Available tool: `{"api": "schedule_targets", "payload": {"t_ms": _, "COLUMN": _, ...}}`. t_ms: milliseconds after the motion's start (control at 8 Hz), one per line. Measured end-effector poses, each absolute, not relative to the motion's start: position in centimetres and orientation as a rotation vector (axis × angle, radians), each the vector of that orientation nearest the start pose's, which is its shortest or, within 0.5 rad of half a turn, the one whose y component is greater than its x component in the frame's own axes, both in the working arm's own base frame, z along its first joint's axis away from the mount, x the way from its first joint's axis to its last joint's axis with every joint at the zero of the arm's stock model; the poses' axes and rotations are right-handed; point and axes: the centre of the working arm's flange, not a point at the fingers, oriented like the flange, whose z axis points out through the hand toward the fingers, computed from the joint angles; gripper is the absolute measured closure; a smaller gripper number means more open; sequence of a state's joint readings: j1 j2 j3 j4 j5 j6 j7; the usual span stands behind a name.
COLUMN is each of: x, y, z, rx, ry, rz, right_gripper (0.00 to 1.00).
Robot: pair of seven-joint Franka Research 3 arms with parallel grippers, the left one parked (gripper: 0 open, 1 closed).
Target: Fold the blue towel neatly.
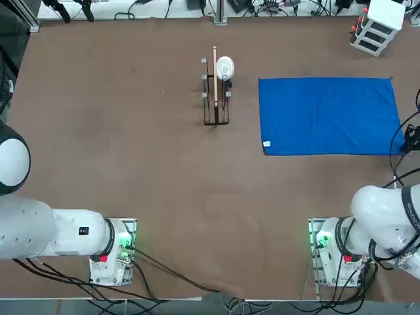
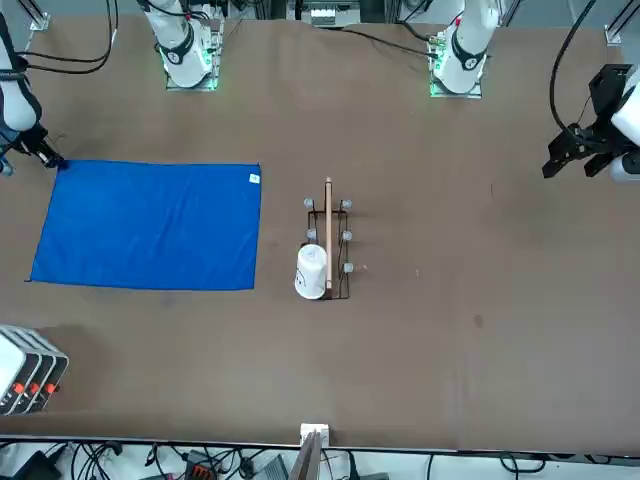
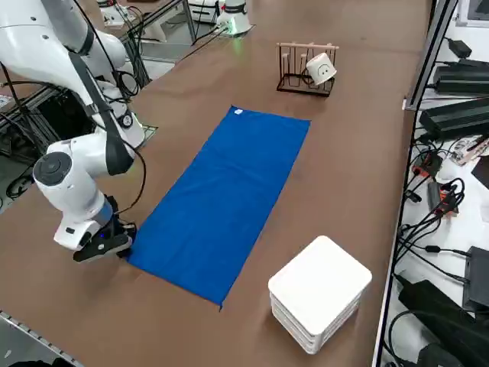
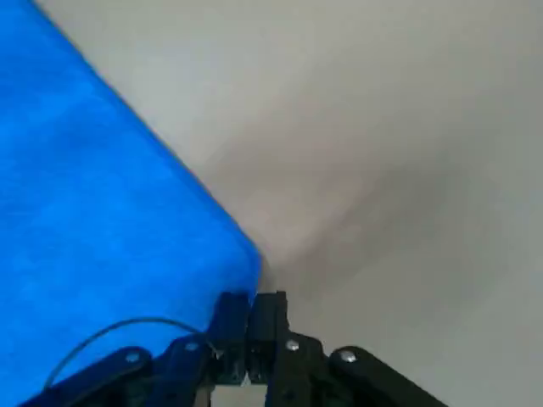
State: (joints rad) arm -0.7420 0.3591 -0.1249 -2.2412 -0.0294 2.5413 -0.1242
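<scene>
The blue towel (image 1: 328, 117) lies spread flat on the brown table, right of centre, with its small white tag (image 1: 266, 144) at the near left corner. It also shows as a flat rectangle in the front view (image 2: 150, 225) and the side view (image 3: 221, 191). My right gripper (image 1: 408, 139) is down at the towel's near right corner (image 2: 50, 160) (image 3: 122, 248). In the wrist view the two fingers of the gripper (image 4: 250, 305) are pressed together right at the tip of the towel's corner (image 4: 102, 212), and the cloth edge runs in between them.
A small wooden rack (image 1: 215, 98) with a white cup (image 1: 224, 67) on it stands left of the towel. A white box (image 1: 377, 26) sits at the far right corner of the table. Cables and equipment lie beyond the table's far edge.
</scene>
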Motion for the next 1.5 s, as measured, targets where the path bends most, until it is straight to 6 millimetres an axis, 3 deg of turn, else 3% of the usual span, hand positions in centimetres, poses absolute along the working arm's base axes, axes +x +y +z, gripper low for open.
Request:
{"api": "schedule_targets", "payload": {"t_ms": 750, "x": 39.9, "y": -35.5, "z": 25.4, "rx": -3.013, "ry": 0.744, "rz": 0.170, "right_gripper": 0.98}}
{"api": "schedule_targets", "payload": {"t_ms": 1125, "x": 43.9, "y": -29.1, "z": 27.9, "rx": -3.027, "ry": 0.513, "rz": 0.216, "right_gripper": 0.98}}
{"api": "schedule_targets", "payload": {"t_ms": 1500, "x": 48.1, "y": -20.4, "z": 29.5, "rx": -3.036, "ry": 0.248, "rz": 0.235, "right_gripper": 0.98}}
